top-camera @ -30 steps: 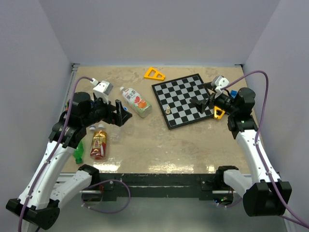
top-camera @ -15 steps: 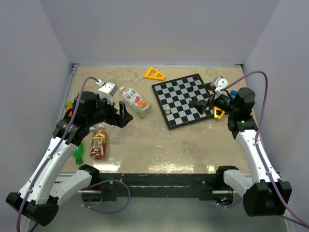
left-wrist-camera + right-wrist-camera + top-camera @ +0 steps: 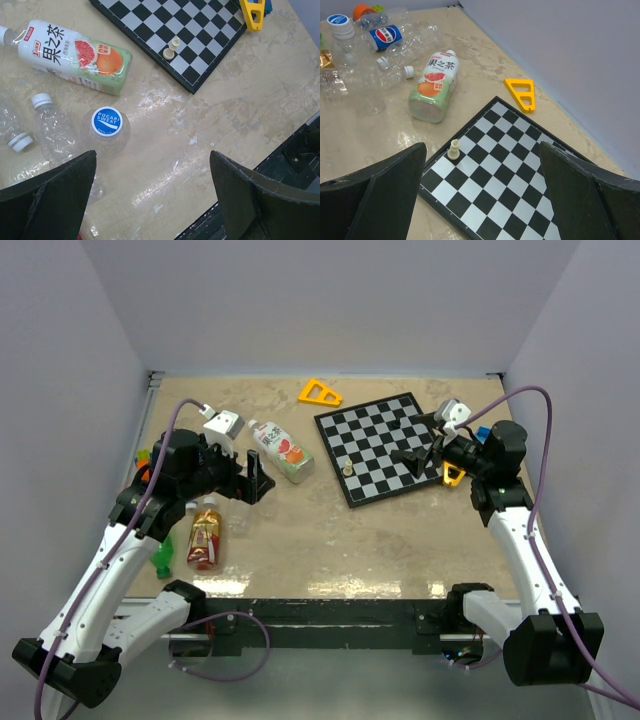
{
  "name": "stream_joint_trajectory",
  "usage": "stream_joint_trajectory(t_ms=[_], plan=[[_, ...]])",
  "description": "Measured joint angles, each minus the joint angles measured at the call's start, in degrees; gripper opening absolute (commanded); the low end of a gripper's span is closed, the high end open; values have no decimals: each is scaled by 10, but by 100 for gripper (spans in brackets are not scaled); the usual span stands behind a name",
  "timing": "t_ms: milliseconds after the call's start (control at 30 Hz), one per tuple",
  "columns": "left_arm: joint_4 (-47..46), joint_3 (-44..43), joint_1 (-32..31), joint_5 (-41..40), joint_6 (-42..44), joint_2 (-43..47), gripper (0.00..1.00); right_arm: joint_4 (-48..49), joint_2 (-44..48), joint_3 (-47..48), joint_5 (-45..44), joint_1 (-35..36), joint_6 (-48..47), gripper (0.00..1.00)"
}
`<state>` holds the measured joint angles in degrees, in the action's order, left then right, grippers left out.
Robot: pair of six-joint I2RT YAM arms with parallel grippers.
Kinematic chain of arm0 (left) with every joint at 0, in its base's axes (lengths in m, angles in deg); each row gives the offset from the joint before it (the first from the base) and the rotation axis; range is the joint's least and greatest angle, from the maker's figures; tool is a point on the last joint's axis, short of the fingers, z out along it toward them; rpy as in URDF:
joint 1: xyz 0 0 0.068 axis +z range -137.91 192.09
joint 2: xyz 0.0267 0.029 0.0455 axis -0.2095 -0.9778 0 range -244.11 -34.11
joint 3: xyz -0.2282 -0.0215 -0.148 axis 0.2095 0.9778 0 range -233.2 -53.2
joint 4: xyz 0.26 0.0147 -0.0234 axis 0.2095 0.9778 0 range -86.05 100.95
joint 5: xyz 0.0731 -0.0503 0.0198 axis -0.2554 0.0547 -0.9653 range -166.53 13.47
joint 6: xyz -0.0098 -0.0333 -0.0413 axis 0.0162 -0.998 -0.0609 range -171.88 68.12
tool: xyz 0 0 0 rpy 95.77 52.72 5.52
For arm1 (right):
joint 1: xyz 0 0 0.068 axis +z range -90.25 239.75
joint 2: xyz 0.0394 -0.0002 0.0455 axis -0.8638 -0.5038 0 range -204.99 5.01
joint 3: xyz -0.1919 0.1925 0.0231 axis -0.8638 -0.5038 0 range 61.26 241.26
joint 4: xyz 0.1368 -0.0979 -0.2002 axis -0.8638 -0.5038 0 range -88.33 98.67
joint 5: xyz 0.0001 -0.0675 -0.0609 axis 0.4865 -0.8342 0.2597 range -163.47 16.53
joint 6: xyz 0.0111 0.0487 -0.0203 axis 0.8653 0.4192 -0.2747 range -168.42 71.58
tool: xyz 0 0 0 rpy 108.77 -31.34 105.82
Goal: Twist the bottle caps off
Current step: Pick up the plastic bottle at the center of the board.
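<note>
My left gripper [image 3: 255, 480] [image 3: 152, 165] is open and empty, hovering above the clear bottles. Below it an upright clear bottle carries a blue cap [image 3: 106, 121]. A clear bottle with a white cap [image 3: 42, 100] and another white cap [image 3: 20, 142] lie to its left. The white-green-orange labelled bottle [image 3: 281, 451] [image 3: 75, 55] [image 3: 434, 85] lies on its side. My right gripper [image 3: 415, 456] [image 3: 482, 150] is open and empty over the chessboard [image 3: 385, 445]. The cola-label bottle [image 3: 387, 36] lies at the far left.
A red-yellow bottle [image 3: 204, 538] and a green bottle [image 3: 162, 553] lie near the front left. A pale chess piece [image 3: 347, 468] [image 3: 453, 149] stands on the board. A yellow triangle [image 3: 319, 392] lies at the back; another yellow piece [image 3: 453, 474] lies beside the board's right edge.
A second ago my left arm shifted slightly back and right and its wrist turned. Since half a second ago both arms have held still. No bottle has moved.
</note>
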<state>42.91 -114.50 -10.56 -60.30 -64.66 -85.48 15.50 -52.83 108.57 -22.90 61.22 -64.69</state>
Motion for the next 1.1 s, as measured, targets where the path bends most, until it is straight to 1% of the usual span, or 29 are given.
stream_joint_trajectory(t_ms=[467, 1100], plan=[[0, 0, 0, 0, 3, 0, 100, -2, -3, 0, 2, 0, -10, 98], [-3, 0, 0, 0, 3, 8, 100, -29, -8, 0, 17, 0, -35, 98]])
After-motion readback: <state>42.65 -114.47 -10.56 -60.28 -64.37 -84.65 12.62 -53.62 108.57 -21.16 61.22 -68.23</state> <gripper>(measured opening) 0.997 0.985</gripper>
